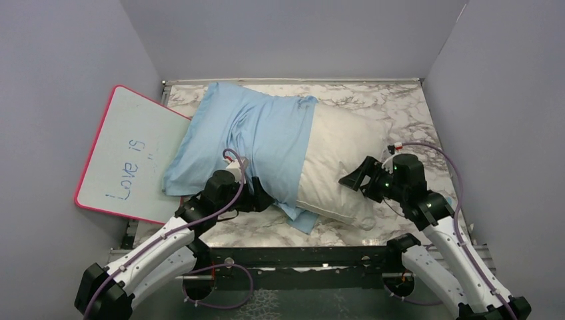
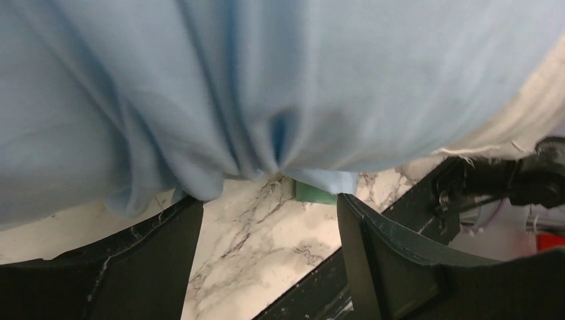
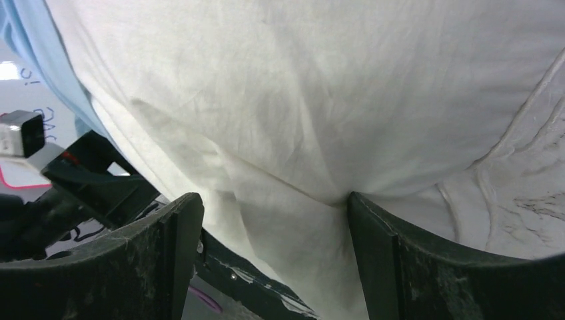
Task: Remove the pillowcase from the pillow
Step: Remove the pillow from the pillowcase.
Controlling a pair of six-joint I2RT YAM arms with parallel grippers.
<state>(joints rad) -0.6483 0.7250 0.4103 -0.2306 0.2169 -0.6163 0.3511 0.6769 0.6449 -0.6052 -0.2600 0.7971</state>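
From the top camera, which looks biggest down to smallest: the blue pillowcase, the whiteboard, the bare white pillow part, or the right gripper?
1. pillowcase
2. whiteboard and the bare part of the pillow: too alike to rank
3. right gripper, smallest by far

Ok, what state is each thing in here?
pillowcase: partly on, covering the pillow's left part.
pillow: right part bare.
left claw: open, at the pillowcase's near edge.
right claw: open, against the bare pillow.
whiteboard: written on.
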